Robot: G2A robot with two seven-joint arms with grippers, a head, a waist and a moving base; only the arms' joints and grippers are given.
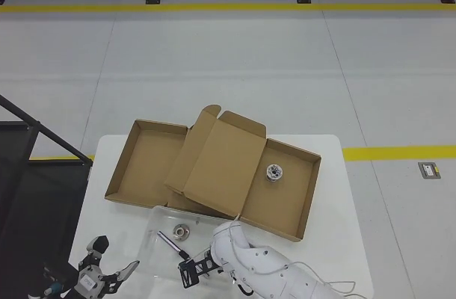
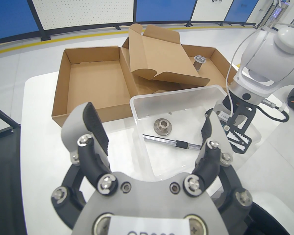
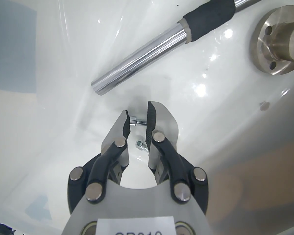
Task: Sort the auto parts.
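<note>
right gripper (image 3: 138,120) clamped on bolt (image 3: 135,123) in clear bin (image 2: 176,91), table (image 1: 340,247) 6 o'clock | left gripper (image 1: 102,267) spread wide, 7 o'clock | rod (image 3: 159,43), flange (image 3: 275,50) in bin

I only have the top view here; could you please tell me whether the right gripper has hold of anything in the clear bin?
Observer: Yes. The right gripper is shut on a small bolt, which is held end to end between its fingertips.
Operator: Thank you. Is anything else small lying beneath it?
Observer: A second small bolt lies on the floor of the clear bin, just under the fingers.
Operator: And the part in the cardboard box, is it standing or lying?
Observer: The geared part stands upright in the cardboard box, toothed end up.
</note>
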